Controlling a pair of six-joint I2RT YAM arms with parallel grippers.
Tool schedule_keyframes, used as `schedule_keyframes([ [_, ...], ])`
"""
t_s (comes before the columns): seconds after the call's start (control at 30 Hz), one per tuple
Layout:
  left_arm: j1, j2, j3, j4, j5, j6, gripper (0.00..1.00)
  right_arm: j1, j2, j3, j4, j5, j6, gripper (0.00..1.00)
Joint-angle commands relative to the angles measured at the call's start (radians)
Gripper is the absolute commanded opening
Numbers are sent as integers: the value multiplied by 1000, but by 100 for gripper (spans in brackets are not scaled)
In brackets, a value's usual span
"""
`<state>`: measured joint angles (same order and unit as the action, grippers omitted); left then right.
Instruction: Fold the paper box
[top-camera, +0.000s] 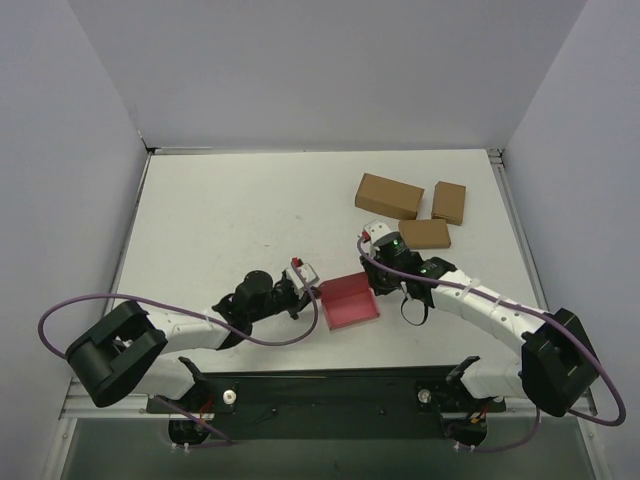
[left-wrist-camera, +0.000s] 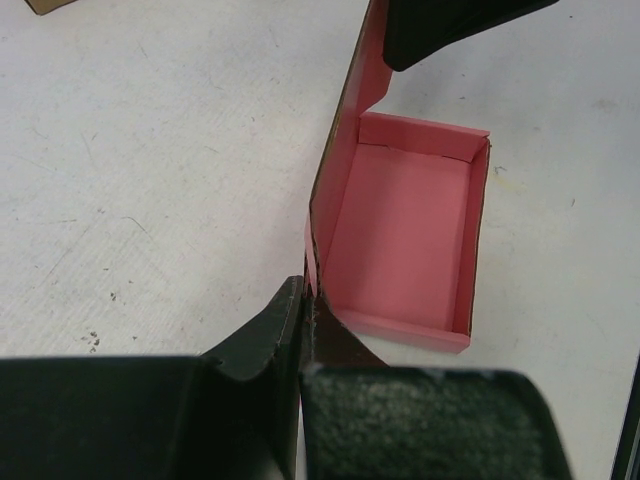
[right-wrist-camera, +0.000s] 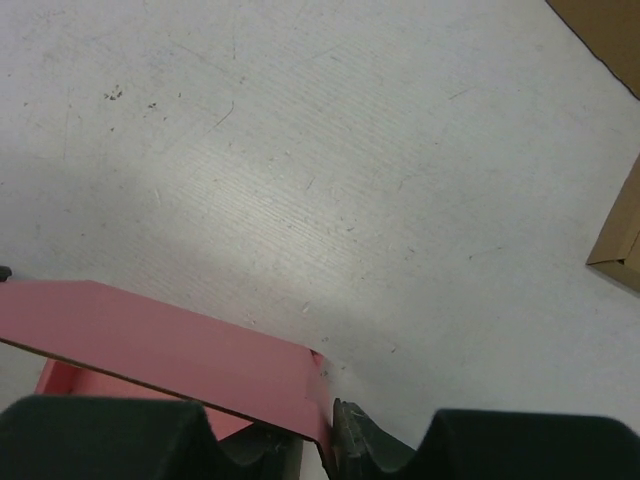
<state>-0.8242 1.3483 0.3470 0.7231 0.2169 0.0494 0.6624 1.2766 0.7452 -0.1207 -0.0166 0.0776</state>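
1. While the left gripper (left-wrist-camera: 305, 300) is pressed together on the near end of the paper box's (left-wrist-camera: 400, 240) tall side wall, the box stands as an open pink tray just ahead of its fingertips on the white table (top-camera: 230, 220).
2. The right gripper (right-wrist-camera: 320, 435) pinches a corner of the box's raised pink flap between its fingers.
3. The box lies between the two grippers.
4. Three brown cardboard boxes (top-camera: 389, 195) lie beyond the right gripper, apart from it.
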Motion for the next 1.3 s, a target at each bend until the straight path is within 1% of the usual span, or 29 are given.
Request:
schedule_keyframes([
  [0.0,5,-11,52,-8,12,18,0,12,-6,-23,56,-33,7,10],
  [0.07,7,1,63,-19,-19,3,0,31,-11,-33,76,-17,24,1],
  [0.1,7,6,73,-21,-52,-2,0,42,-13,-38,84,13,31,0],
  [0.2,4,20,90,-8,-96,-45,0,106,-20,-66,142,111,66,0],
  [0.23,0,25,98,-7,-135,-83,0,127,-20,-70,154,188,83,0],
  [0.3,-3,38,112,-11,-165,-121,0,180,-13,-75,184,274,141,0],
  [0.4,-18,54,135,-21,-261,-177,0,236,0,-81,211,415,237,0],
  [0.43,-24,57,145,-21,-286,-190,0,250,1,-95,225,443,251,0],
  [0.47,-39,64,152,-24,-348,-210,0,270,1,-101,248,516,264,0],
  [0.53,-55,72,165,-27,-396,-224,0,327,0,-113,272,576,298,0],
  [0.57,-62,81,181,-25,-422,-235,0,344,6,-113,285,645,313,0],
  [0.67,-81,112,204,-18,-445,-269,0,381,16,-116,326,723,343,0],
  [0.77,-93,152,199,18,-459,-315,0,396,24,-132,374,739,364,0],
  [0.93,-136,215,161,105,-487,-348,0,420,35,-171,432,761,415,0],
  [1.1,-176,253,133,177,-536,-364,0,439,35,-205,447,796,468,0],
  [1.27,-225,288,124,194,-587,-372,0,462,32,-214,432,837,504,0],
])
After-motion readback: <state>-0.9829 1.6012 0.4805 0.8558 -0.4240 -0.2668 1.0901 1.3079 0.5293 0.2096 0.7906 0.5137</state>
